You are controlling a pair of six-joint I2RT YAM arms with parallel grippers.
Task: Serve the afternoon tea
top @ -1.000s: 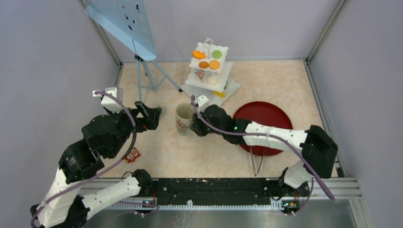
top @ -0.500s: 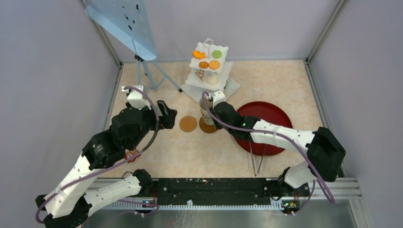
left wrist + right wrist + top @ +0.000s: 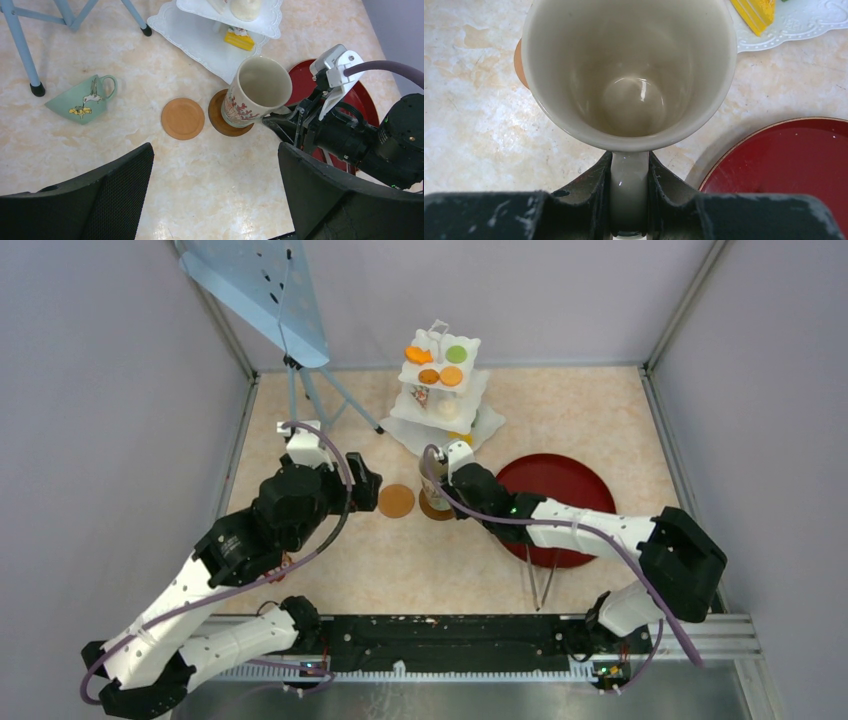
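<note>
Mug [image 3: 629, 75] handle half-hidden, R end effector [image 3: 629, 172]

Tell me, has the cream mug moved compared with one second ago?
Yes. The cream mug, held by the right gripper, shifted right toward the red tray and is now just above a dark coaster.

I see the cream mug [image 3: 256, 90] held just above a dark coaster [image 3: 223, 125], the teal cup [image 3: 80, 101] on its side further left, and the sweets [image 3: 451, 376] far behind.
</note>
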